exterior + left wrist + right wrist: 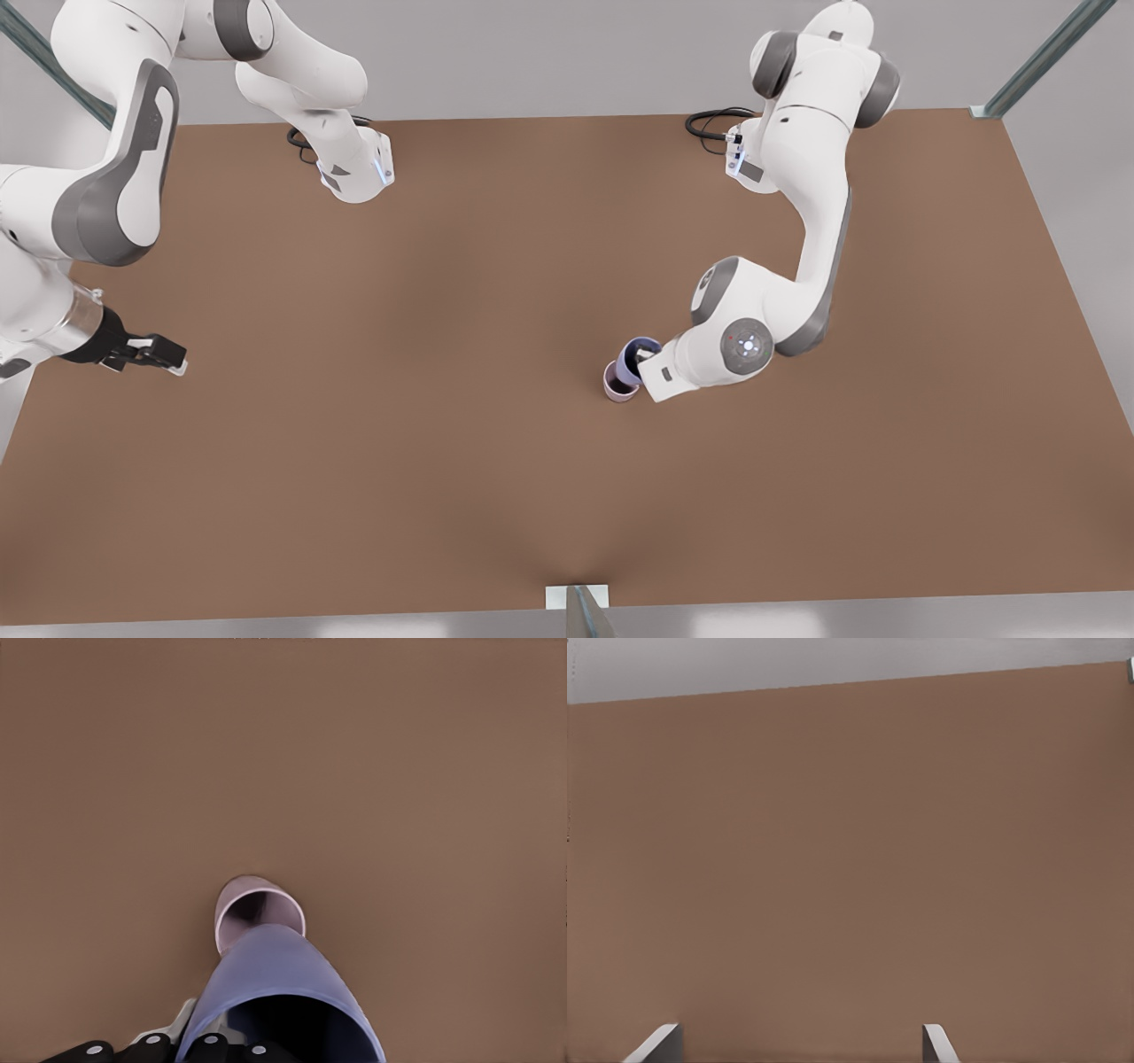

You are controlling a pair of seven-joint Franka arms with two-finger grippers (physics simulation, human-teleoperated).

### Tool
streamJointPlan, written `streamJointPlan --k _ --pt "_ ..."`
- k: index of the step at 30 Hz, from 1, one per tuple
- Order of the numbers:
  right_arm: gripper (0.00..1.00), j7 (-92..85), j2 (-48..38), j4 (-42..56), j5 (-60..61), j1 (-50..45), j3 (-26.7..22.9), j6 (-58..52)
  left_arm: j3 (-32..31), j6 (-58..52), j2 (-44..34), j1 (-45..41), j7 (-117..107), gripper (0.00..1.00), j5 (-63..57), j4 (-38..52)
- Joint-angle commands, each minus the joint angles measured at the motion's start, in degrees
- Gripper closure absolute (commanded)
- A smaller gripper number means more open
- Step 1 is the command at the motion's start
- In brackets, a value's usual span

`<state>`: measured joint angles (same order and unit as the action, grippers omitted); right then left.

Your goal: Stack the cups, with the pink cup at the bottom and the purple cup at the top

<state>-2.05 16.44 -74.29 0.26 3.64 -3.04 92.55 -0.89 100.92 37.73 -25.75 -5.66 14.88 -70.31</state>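
Note:
The pink cup [617, 386] stands upright on the brown table [443, 354], right of its middle in the front view. The purple cup [636, 354] hangs tilted just above it, its base at the pink cup's mouth. My left gripper [648, 361], on the arm at the front view's right, is shut on the purple cup's rim. In the left wrist view the purple cup [275, 988] covers part of the pink cup [257, 905]; I cannot tell if they touch. My right gripper [165, 354] waits open at the front view's left edge, its fingertips [660, 1043] apart over bare table.
Both arm bases [359, 173] and their cables [709, 124] sit along the table's far edge. A small metal post [580, 607] stands at the middle of the near edge. Frame struts [1036, 58] rise at the far corners.

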Motion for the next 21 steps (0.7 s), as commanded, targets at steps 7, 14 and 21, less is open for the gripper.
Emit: streamJointPlan --k 7,14,21 --pt "0.0 -9.46 -0.09 0.11 -0.18 -0.04 0.05 -0.44 -0.07 2.35 2.52 -0.44 -33.02 0.79 -0.02 0.35" --pt "0.0 -9.37 -0.36 1.17 -0.18 0.23 -0.39 -0.88 0.01 -1.87 2.52 -1.32 -32.31 0.79 -0.99 -0.26" --pt "0.0 -9.29 -0.44 1.17 -0.18 0.23 -0.39 -0.97 0.02 -2.48 3.67 -1.32 -32.23 0.79 -2.13 -0.26"
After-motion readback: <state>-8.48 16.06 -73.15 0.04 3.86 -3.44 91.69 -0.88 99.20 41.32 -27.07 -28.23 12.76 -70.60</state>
